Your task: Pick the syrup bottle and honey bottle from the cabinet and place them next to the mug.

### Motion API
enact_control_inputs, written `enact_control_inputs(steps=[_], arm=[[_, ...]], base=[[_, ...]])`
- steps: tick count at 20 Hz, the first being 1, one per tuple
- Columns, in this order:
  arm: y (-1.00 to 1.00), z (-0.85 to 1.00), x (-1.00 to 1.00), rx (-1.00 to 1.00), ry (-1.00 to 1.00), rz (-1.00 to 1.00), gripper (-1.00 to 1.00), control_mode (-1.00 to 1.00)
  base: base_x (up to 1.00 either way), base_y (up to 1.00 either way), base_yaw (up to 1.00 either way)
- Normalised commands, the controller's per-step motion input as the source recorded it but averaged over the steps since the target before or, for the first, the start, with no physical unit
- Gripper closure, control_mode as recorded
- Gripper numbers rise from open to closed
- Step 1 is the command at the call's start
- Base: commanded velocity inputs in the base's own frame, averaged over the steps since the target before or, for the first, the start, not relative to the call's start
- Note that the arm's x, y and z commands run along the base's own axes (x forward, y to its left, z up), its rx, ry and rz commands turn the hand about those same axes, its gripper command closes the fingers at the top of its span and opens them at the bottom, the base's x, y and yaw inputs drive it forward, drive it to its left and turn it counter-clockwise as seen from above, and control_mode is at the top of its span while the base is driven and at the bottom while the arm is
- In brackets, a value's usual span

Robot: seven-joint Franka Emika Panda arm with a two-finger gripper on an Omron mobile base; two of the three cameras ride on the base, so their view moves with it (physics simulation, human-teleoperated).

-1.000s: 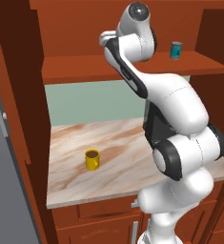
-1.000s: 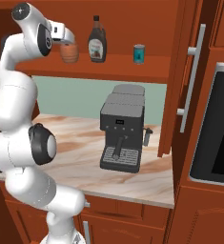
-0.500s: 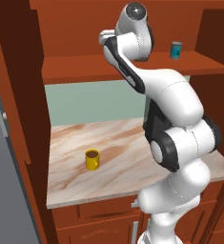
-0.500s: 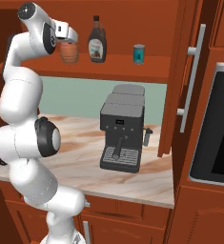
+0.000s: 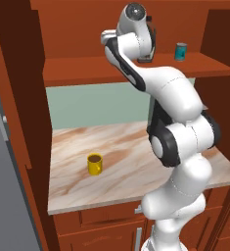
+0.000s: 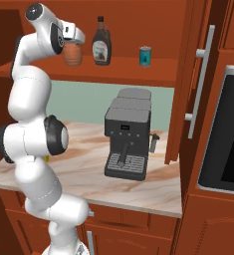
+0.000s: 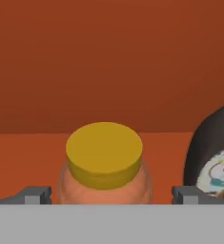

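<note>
I see the cabinet [image 6: 138, 74] shelf holding the honey bottle [image 7: 104, 164] between my spread end effector [image 7: 106, 194] fingers (syrup bottle [image 7: 213, 152] half cut off).

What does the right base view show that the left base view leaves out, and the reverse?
Right base view alone: the honey bottle at the open claw, the syrup bottle beside it, a coffee machine on the counter, and an oven door at the right. Left base view alone: the yellow mug on the counter. Both: the teal can on the cabinet shelf.
</note>
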Motion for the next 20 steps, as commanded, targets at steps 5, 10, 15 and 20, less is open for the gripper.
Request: enact_control_inputs(steps=[5, 10, 15, 20], arm=[[0.00, 0.00, 0.27, 0.00, 0.00, 0.00, -1.00, -1.00], [0.00, -0.01, 0.20, 0.00, 0.00, 0.00, -1.00, -1.00], [0.00, -0.03, 0.08, 0.00, 0.01, 0.00, -1.00, -1.00], [0.00, -0.08, 0.00, 0.00, 0.00, 0.00, -1.00, -1.00]], base=[[0.00, 0.00, 0.00], [0.00, 0.00, 0.00], [0.00, 0.00, 0.00], [0.00, 0.00, 0.00]])
